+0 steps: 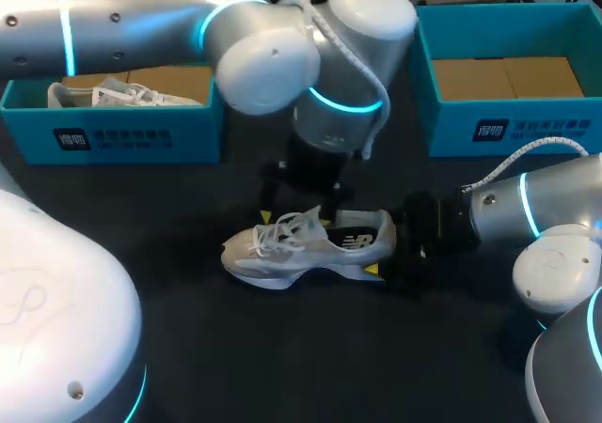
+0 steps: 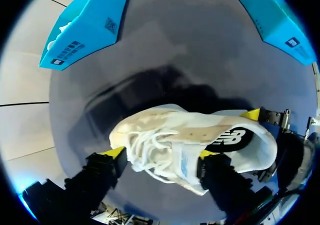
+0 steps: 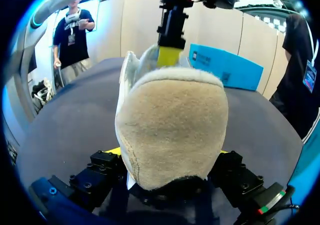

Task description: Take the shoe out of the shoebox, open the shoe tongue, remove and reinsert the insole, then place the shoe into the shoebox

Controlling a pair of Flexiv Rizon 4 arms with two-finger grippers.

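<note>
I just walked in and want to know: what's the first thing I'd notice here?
Probably the white shoe in the middle of the dark table, held by both arms: the left arm's fingers pinch it across the laces, the right arm's fingers clamp its heel. Then two teal boxes at the far edge: the left shoebox holds another white shoe, the right shoebox looks empty.

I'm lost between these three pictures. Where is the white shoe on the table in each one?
Head view: the white shoe lies at the table's middle.
Left wrist view: it stretches sideways just ahead of the left hand.
Right wrist view: its heel end fills the middle, gripped by the right hand.
Shared landmark: the blue shoebox.
</note>
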